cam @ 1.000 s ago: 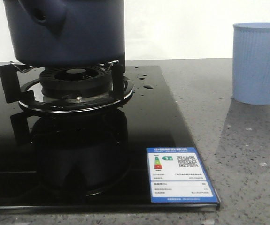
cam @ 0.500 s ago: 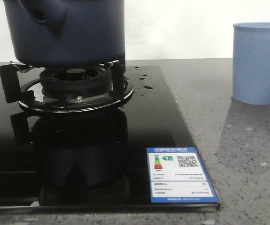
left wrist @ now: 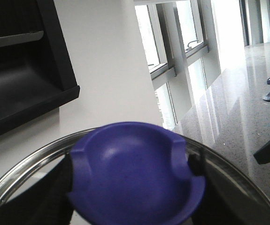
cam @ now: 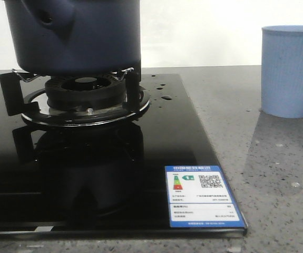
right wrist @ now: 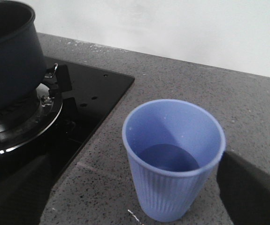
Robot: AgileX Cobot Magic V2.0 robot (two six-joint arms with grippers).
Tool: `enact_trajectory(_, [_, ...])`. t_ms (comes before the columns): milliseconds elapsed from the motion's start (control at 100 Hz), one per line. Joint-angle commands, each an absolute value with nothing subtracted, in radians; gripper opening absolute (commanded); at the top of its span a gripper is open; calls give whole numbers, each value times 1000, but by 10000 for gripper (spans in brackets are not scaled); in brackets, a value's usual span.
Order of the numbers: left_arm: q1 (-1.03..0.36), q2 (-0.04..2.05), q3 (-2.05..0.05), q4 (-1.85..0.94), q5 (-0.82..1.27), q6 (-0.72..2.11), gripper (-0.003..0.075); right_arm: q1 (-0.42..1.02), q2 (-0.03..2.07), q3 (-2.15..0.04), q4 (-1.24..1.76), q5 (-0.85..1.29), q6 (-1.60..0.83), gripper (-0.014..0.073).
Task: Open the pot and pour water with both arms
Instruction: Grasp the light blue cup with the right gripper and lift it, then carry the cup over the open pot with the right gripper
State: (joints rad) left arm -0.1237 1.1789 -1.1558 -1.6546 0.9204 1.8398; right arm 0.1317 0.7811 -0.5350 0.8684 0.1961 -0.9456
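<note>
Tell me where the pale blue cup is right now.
In the front view the cup stands upright on the grey countertop at far right, beyond the black cooktop, well apart from the pot.

Pot (cam: 72,34) blocks burner (cam: 85,87) — open counter (cam: 230,100) (speckled grey) between hob (cam: 177,132) and cup (cam: 291,71).
</note>
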Motion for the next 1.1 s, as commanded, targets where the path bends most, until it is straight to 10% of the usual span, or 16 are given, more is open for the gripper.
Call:
enact_trajectory(0, [-127,1148,-1194,-1750,932,1818,272,171,814,-543,887,42,-976,645])
enact_trajectory(750, [-127,1131,-1194,-1750,958,1791,272,306,1129,-525,864,-363,-756,642])
enact_trajectory(1090, [-127,1131,-1194,-1750,958,1791,272,306,1174,-525,749,-399,-676,314])
